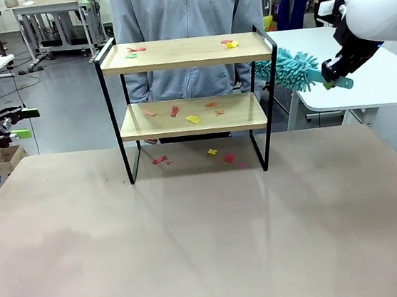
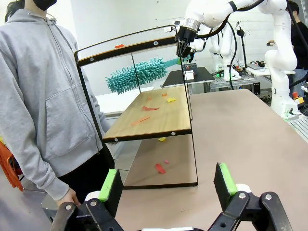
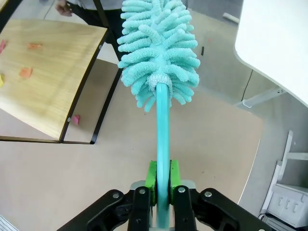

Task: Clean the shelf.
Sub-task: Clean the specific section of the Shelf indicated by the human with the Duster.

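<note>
Right gripper (image 1: pixel 334 78) is clamping a fluffy teal duster (image 1: pixel 291 70) beside the black-framed two-board wooden shelf (image 1: pixel 180 54) standing on the beige table (image 1: pixel 210 247); likely light and rigid, gripping an end rail looks safest.

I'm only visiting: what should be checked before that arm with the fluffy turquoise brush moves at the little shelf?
1. Grip: ok; right gripper shut on the turquoise fluffy duster handle.
2. Contact: cannot tell; duster head hangs by the right end of the black-framed two-board wooden shelf.
3. Shelf clean: not ok; coloured paper scraps lie on both boards.
4. Clearance: ok; left gripper open, far left.
5. Safety: cannot tell; person in grey hoodie stands close behind the shelf.
</note>
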